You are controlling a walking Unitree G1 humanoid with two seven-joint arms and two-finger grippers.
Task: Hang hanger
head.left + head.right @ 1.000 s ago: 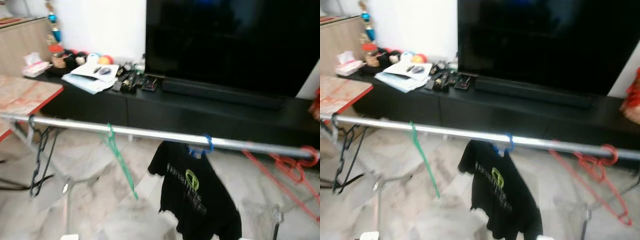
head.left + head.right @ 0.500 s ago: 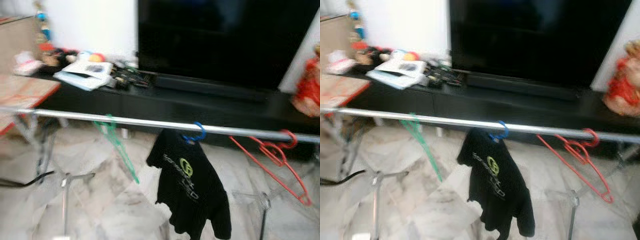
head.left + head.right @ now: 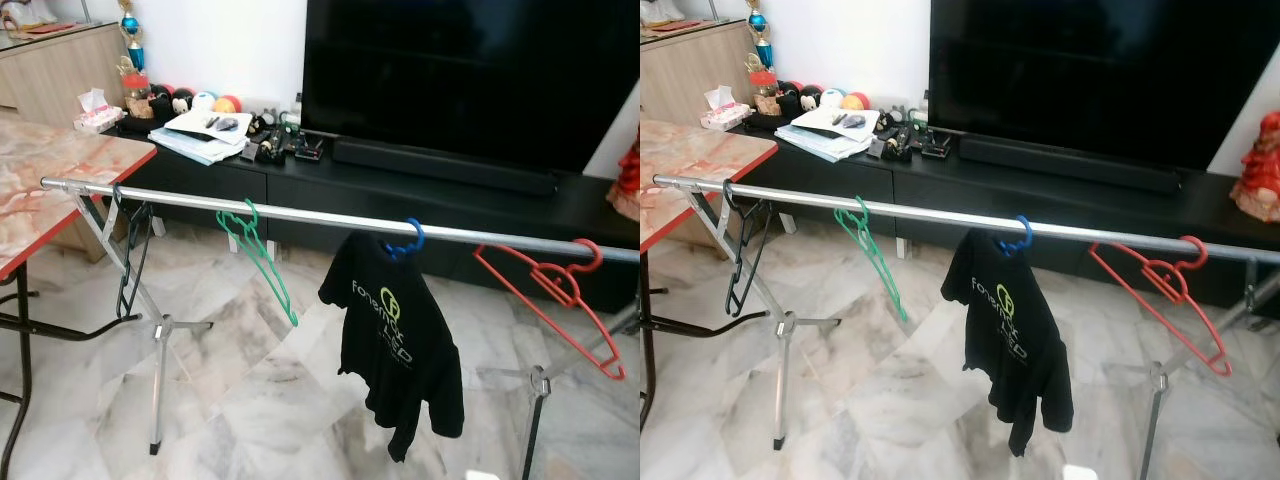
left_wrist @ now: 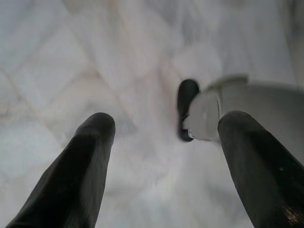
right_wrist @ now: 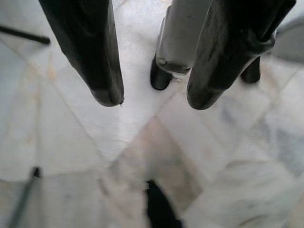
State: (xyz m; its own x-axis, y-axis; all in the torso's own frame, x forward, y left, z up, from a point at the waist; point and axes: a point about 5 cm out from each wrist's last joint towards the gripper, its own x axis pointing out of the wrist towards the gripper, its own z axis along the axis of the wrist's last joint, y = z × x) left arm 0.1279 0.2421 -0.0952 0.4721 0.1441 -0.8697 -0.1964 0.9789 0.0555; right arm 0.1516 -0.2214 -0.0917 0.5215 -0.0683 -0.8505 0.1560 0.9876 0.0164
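Now sharper, the rail (image 3: 330,219) sits mid-frame, black hanger (image 3: 125,262) at left; my left gripper (image 4: 166,137) and right gripper (image 5: 154,97) hang spread, empty.

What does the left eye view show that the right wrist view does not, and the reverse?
From the left eye view: the rail carrying a black hanger, a green hanger, a red hanger and a shirt on a blue hanger, with the TV behind. From the right wrist view: the right gripper, open, pointing down. Shared: the marble floor.
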